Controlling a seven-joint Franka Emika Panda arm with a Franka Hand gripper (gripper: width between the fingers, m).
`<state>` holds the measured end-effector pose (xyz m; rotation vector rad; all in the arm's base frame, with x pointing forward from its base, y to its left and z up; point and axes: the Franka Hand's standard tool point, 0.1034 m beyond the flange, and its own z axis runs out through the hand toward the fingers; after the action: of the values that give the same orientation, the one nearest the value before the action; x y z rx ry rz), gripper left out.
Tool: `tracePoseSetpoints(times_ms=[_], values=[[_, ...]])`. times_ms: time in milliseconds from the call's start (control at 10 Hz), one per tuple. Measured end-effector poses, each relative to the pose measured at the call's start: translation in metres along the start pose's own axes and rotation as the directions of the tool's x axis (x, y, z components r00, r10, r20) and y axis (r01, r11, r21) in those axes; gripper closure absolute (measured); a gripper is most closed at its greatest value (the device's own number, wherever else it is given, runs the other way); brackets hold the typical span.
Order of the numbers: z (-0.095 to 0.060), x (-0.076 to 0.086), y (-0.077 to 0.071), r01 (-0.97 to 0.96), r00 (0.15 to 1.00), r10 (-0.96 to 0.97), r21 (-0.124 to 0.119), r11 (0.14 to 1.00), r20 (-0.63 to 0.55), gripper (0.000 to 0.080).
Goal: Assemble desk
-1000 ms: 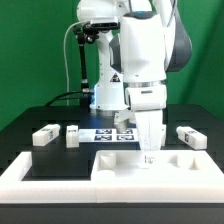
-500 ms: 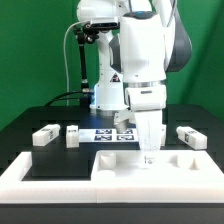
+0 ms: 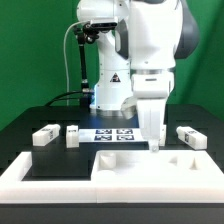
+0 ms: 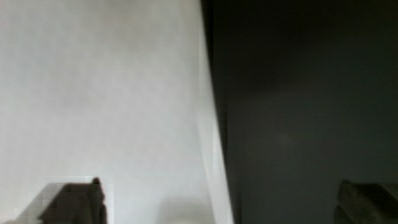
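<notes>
1. Since the earlier frames, the robot arm's gripper (image 3: 153,144) has lifted off the wide flat white plastic desk slab (image 3: 150,168) and shifted slightly toward the exterior view's right. It now hangs just above the slab's far edge.
2. Gripper state: the wrist view shows the two dark fingertips (image 4: 71,203) set wide apart with nothing between them.
3. The desk slab lies flat on the black counter (image 3: 55,118), at the near side, centre to right in the exterior view.
4. A small oblong white leg block (image 3: 44,136) with a black-and-white tag lies far-left of the slab, and a second leg block (image 3: 73,136) lies just beside it. A third leg block (image 3: 188,135) lies to the far right. A fourth leg block is partly visible just behind and to the right of the gripper fingers.
5. The marker board (image 3: 112,135) lies flat between the second leg block and the gripper.
6. A long white raised border rim (image 3: 40,170) runs along the near left.
</notes>
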<state>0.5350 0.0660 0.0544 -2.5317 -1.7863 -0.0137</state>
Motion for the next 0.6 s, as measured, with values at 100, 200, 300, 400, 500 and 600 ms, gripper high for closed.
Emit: tracePoseSetpoints(times_ms=[100,200,300,400,500,600], values=[[-0.008,0.012,-0.007,-0.094,0.995,0.094,0.006,0.996,0.010,0.0150],[-0.016,0.026,-0.008,-0.217,0.976,0.217,0.004,0.976,0.015,0.0150],[-0.020,0.038,-0.007,-0.285,0.958,0.285,-0.007,0.958,0.006,0.0150],[-0.018,0.035,-0.007,-0.315,0.949,0.315,-0.004,0.949,0.006,0.0150],[-0.018,0.034,-0.007,-0.386,0.923,0.386,-0.004,0.923,0.006,0.0150],[-0.018,0.035,-0.008,-0.446,0.895,0.446,-0.004,0.895,0.005,0.0150]])
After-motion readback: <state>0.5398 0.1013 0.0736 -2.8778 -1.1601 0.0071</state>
